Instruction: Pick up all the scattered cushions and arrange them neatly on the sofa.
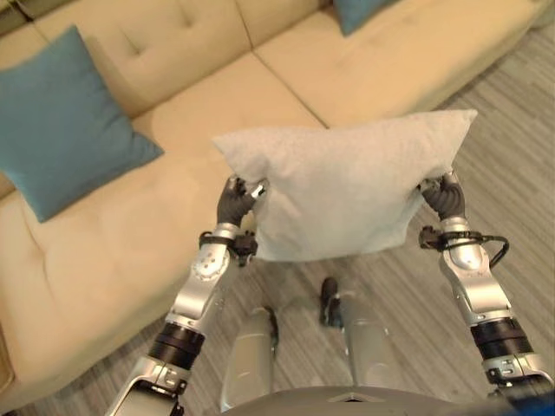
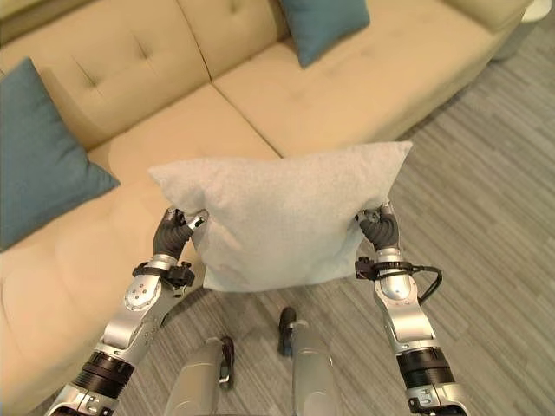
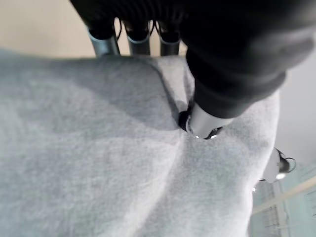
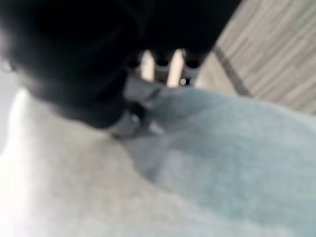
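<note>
Grey cushion [image 2: 286, 217] held flat-faced, long axis crosswise (sofa [image 2: 364, 87] beyond); left hand [image 2: 173, 232] and right hand [image 2: 380, 229] pinch its sides.

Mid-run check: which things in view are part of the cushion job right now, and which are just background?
Part of the job:
- grey cushion, held up between both hands
- left robot hand, pinching the cushion's edge
- right robot hand, pinching the opposite edge
- beige sofa, the target
- two teal cushions, already on the sofa

Just background:
- striped grey floor
</note>
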### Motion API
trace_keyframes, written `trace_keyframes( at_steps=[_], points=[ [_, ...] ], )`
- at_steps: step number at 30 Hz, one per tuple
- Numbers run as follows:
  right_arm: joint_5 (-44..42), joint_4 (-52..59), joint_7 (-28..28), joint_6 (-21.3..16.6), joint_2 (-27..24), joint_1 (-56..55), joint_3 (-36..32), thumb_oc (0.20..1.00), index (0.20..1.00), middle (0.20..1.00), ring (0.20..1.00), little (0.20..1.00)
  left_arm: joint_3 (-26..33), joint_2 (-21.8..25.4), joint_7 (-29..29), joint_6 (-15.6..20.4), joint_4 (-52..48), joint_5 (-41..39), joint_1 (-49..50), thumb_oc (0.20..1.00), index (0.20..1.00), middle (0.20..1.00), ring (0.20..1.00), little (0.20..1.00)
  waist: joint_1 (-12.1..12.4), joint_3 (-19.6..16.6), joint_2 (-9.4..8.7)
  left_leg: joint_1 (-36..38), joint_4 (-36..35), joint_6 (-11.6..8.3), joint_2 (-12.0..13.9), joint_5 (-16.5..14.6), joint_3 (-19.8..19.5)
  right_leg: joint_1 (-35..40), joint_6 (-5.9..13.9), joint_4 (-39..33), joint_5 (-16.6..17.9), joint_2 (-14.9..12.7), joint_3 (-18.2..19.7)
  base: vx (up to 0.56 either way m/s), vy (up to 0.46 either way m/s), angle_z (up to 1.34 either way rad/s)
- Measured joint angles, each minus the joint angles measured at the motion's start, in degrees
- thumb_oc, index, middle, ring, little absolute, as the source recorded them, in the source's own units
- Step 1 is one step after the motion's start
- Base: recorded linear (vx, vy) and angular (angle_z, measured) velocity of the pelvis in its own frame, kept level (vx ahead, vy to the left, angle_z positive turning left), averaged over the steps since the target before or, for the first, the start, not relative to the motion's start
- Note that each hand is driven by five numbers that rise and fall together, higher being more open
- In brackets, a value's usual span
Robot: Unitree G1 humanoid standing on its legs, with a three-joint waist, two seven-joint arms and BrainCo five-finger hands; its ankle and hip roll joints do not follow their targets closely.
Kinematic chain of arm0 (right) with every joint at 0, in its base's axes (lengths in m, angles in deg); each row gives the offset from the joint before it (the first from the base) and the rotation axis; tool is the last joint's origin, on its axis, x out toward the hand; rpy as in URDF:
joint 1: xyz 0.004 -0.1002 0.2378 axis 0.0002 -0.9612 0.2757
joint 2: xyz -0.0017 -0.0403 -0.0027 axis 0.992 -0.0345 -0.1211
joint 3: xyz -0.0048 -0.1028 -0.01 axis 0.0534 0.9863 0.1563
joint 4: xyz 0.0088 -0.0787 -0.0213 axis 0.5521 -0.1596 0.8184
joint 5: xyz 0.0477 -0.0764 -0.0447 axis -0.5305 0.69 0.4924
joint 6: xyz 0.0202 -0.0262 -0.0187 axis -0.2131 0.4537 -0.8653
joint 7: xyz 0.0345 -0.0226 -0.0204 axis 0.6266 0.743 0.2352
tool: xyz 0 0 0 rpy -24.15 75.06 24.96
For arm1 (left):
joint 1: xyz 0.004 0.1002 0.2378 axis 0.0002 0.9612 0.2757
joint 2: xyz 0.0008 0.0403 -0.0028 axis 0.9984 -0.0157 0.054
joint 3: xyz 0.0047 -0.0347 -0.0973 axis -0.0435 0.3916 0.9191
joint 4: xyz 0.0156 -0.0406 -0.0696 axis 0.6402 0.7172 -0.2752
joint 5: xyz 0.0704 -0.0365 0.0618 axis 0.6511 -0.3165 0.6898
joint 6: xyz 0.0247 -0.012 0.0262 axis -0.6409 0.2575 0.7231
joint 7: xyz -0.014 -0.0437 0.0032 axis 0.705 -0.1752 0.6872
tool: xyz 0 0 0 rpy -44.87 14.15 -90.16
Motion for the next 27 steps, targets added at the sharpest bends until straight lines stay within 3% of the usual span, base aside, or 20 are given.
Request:
trace_keyframes(
  at_steps=[2, 4, 8, 9, 10, 11, 13, 14, 15, 16, 18, 19, 20, 21, 22, 23, 24, 25, 26, 27],
  points=[
    [-0.09, 0.04, -1.10, 0.64, 0.50, 0.47, 0.75, 0.200, 0.200, 0.200, 0.200, 0.200, 0.20, 0.03, 1.08, -0.20, 0.12, 0.00, -0.51, 0.200, 0.200, 0.200, 0.200, 0.200, 0.49, 2.58, -0.18, -4.86, 1.74, 1.22, -0.66, 0.45, 0.89, -4.38, 2.75, 0.02, 1.75, -1.52, 0.70, -0.11, 0.012, -0.11],
    [0.06, 2.08, -2.09, 0.57, 0.41, 0.77, 0.48, 0.200, 0.200, 0.200, 0.200, 0.200, 0.08, 0.84, 1.11, 1.14, -0.35, -0.03, -0.82, 0.200, 0.200, 0.200, 0.200, 0.200, 0.56, 2.55, -0.32, -9.96, 2.96, 2.15, -0.80, 1.63, 2.72, -8.23, 3.81, 8.22, -4.20, -3.21, 5.66, -0.04, -0.049, 0.20],
    [0.13, 1.03, -3.18, 0.48, 0.53, 3.32, 1.53, 0.200, 0.200, 0.200, 0.200, 0.200, 0.42, 0.33, 2.21, 0.92, -0.06, -0.04, -1.16, 0.200, 0.200, 0.200, 0.200, 0.200, 0.16, 2.41, -0.32, -2.69, -8.08, -0.88, 1.09, 5.42, 2.44, -2.62, 1.96, -0.48, -1.74, 0.30, 4.54, 0.09, -0.218, -0.11],
    [0.05, 0.69, -3.42, -0.30, -0.02, 2.00, 1.39, 0.200, 0.200, 0.200, 0.200, 0.200, -0.41, -0.49, 2.24, 0.82, 0.13, -0.07, -2.58, 0.200, 0.200, 0.200, 0.200, 0.200, -0.09, 2.57, -0.76, -2.24, -7.46, -4.37, 1.92, 8.54, 0.56, 0.47, -0.43, -3.29, -1.82, 1.67, 3.51, 0.18, -0.270, 0.22],
    [-0.03, -0.27, -3.48, -0.45, 1.72, -1.94, 0.29, 0.200, 0.200, 0.200, 0.200, 0.200, -2.62, -0.52, 2.28, 0.99, 0.13, -0.14, -2.79, 0.200, 0.200, 0.200, 0.200, 0.200, 0.73, 2.27, -2.90, -5.55, 0.30, -4.45, 3.06, 15.29, -0.25, 6.14, -1.68, -9.43, -1.08, 2.97, 0.70, 0.20, 0.044, 0.65],
    [-0.09, -0.03, -3.90, -0.68, 3.25, -4.28, -0.10, 0.200, 0.200, 0.200, 0.200, 0.200, -4.47, -0.10, 2.25, 1.90, 0.02, -0.52, -3.37, 0.200, 0.200, 0.200, 0.200, 0.200, 1.28, 1.18, -5.00, -8.17, -2.17, -2.08, 2.45, 16.49, 0.73, 9.86, -1.30, -15.17, -0.65, 3.56, -0.08, 0.28, 0.190, 0.66],
    [-0.14, -2.81, -5.38, -1.04, 2.31, 0.44, 0.60, 0.200, 0.200, 0.200, 0.200, 0.200, -4.65, 1.50, 2.28, 1.91, 0.29, -0.50, -5.39, 0.200, 0.200, 0.200, 0.200, 0.200, 3.18, 3.14, -2.88, -7.85, -33.94, -1.51, -3.76, 15.85, 0.10, 13.77, -0.66, -20.78, 1.50, 6.47, 1.13, 0.28, 0.375, -0.53],
    [-0.19, -1.74, -4.93, -0.87, 2.89, 1.11, 3.96, 0.200, 0.200, 0.200, 0.200, 0.200, -2.87, 3.59, 2.32, 1.83, -0.09, -0.56, -3.61, 0.200, 0.200, 0.200, 0.200, 0.200, 4.15, 3.64, -2.18, -8.68, -31.34, 0.60, -4.00, 16.65, -0.71, 14.52, 2.40, -15.85, -1.89, 8.51, 5.19, 0.21, 0.414, -1.80],
    [-0.17, 1.78, -4.67, -1.02, 2.80, -1.19, 4.13, 0.200, 0.200, 0.200, 0.200, 0.200, -1.23, 3.57, 2.33, 2.09, -0.07, -0.56, -2.43, 0.200, 0.200, 0.200, 0.200, 0.200, 3.36, 3.54, -1.98, -7.52, -23.06, 3.88, -5.81, 17.04, -0.52, 13.79, 1.84, -7.62, -7.14, 6.56, 6.09, 0.21, 0.341, -1.78],
    [-0.45, 2.00, -4.72, -1.10, 2.26, -0.82, 3.87, 0.200, 0.200, 0.200, 0.200, 0.200, -1.24, 3.09, 2.21, 2.58, -0.10, -0.57, -3.05, 0.200, 0.200, 0.200, 0.200, 0.200, 0.64, 2.70, -0.85, -7.52, -17.41, 7.43, -7.03, 20.77, 2.06, 11.66, 4.60, 0.60, -12.64, 3.31, 6.92, 0.20, 0.349, -1.36],
    [-1.22, 2.06, -5.05, -1.01, 2.37, 2.62, 2.26, 0.200, 0.200, 0.200, 0.200, 0.200, -1.42, 3.38, 2.21, 2.26, 0.35, -0.55, -7.30, 0.200, 0.200, 0.200, 0.200, 0.200, -1.21, 2.75, -1.01, -8.97, -15.27, 9.76, -10.55, 17.73, 4.75, 7.03, 6.28, 6.98, -11.66, -1.57, 8.00, 0.13, 0.193, -0.70],
    [-1.20, 2.25, -5.04, -1.08, 2.10, 2.61, 2.06, 0.200, 0.200, 0.200, 0.200, 0.200, -2.17, 4.55, 2.21, 2.24, 0.35, -0.55, -7.01, 0.200, 0.200, 0.200, 0.200, 0.200, -1.35, 3.01, -1.00, -7.28, -15.16, 9.40, -12.24, 16.98, 4.15, 1.24, 7.38, 16.11, -9.75, -3.89, 9.47, 0.12, 0.014, -0.29],
    [-1.19, 2.25, -4.97, -1.07, 1.75, 2.71, 2.78, 0.200, 0.200, 0.200, 0.200, 0.200, -2.43, 5.81, 2.23, 2.20, 0.39, -0.56, -6.90, 0.200, 0.200, 0.200, 0.200, 0.200, -0.09, 3.93, 0.10, -4.56, -17.23, 8.02, -12.37, 16.15, 2.73, -1.67, 6.88, 14.32, -8.75, -2.55, 9.22, 0.22, -0.111, -0.07],
    [-1.22, 2.13, -5.02, -1.08, 1.62, 2.91, 2.75, 0.200, 0.200, 0.200, 0.200, 0.200, -2.36, 5.68, 2.23, 2.26, 0.36, -0.57, -7.25, 0.200, 0.200, 0.200, 0.200, 0.200, 0.15, 5.83, 0.22, -4.95, -13.99, -3.97, -11.99, 15.50, 1.44, -0.34, 1.61, 4.93, -4.93, -0.76, 10.10, 0.29, -0.215, 0.24],
    [-1.14, 1.51, -4.87, -1.28, 1.55, 2.11, 2.82, 0.200, 0.200, 0.200, 0.200, 0.200, -2.35, 6.73, 2.14, 3.17, 0.21, -0.54, -6.98, 0.200, 0.200, 0.200, 0.200, 0.200, 0.97, 6.13, -3.73, -10.63, 4.77, 4.19, -7.82, 7.31, 1.72, -0.23, 5.11, -4.26, 2.36, -9.23, 12.97, 0.26, -0.274, 0.23],
    [-1.08, 2.68, -4.27, -2.21, 0.37, 4.14, 3.36, 0.200, 0.200, 0.200, 0.200, 0.200, 0.84, 5.09, 2.26, 3.83, 0.36, -0.74, -7.87, 0.200, 0.200, 0.200, 0.200, 0.200, 2.22, 5.50, -2.16, -11.70, 3.45, 0.38, -7.51, 0.97, -6.14, -5.23, 12.95, -10.31, 3.07, -10.70, 17.51, 0.14, -0.344, 0.57],
    [-1.13, 1.76, -4.33, -2.17, 0.96, 5.08, 2.64, 0.200, 0.200, 0.200, 0.200, 0.200, 0.28, 4.13, 2.19, 3.68, 0.39, -1.02, -9.22, 0.200, 0.200, 0.200, 0.200, 0.200, 1.92, 6.88, -0.51, -9.93, -3.62, 0.22, -7.83, 5.43, -8.75, -4.81, 13.23, -16.62, 4.09, -7.75, 18.00, 0.08, -0.380, 1.12],
    [-1.16, 0.13, -4.36, -1.53, 0.64, 3.96, 2.25, 0.200, 0.200, 0.200, 0.200, 0.200, -1.21, 2.58, 2.14, 3.35, 0.37, -1.01, -7.45, 0.200, 0.200, 0.200, 0.200, 0.200, 1.67, 7.87, -0.65, -2.95, -11.04, -1.24, -7.67, 9.72, -9.66, 2.77, 9.03, -18.30, 10.12, -2.36, 18.16, 0.10, -0.423, 1.63],
    [-1.14, -0.41, -3.84, -1.53, 0.16, 3.25, 3.21, 0.200, 0.200, 0.200, 0.200, 0.200, -1.16, 1.51, 2.13, 3.74, -0.60, -1.03, -4.15, 0.200, 0.200, 0.200, 0.200, 0.200, 2.03, 7.38, -0.31, 0.55, -14.48, -1.62, -4.60, 11.61, -7.55, 4.91, 8.72, -16.86, 9.62, -0.84, 14.64, 0.12, -0.347, 1.35],
    [-1.13, 0.17, -2.87, -1.68, 0.09, 3.00, 3.90, 0.200, 0.200, 0.200, 0.200, 0.200, 0.29, 2.02, 2.10, 4.11, -2.41, -1.03, -1.10, 0.200, 0.200, 0.200, 0.200, 0.200, 2.40, 6.23, -0.73, 2.64, -17.97, -1.78, -0.98, 11.72, -6.26, 5.46, 5.57, -15.19, 7.01, 1.29, 10.93, 0.12, -0.337, 0.78]
  ],
)
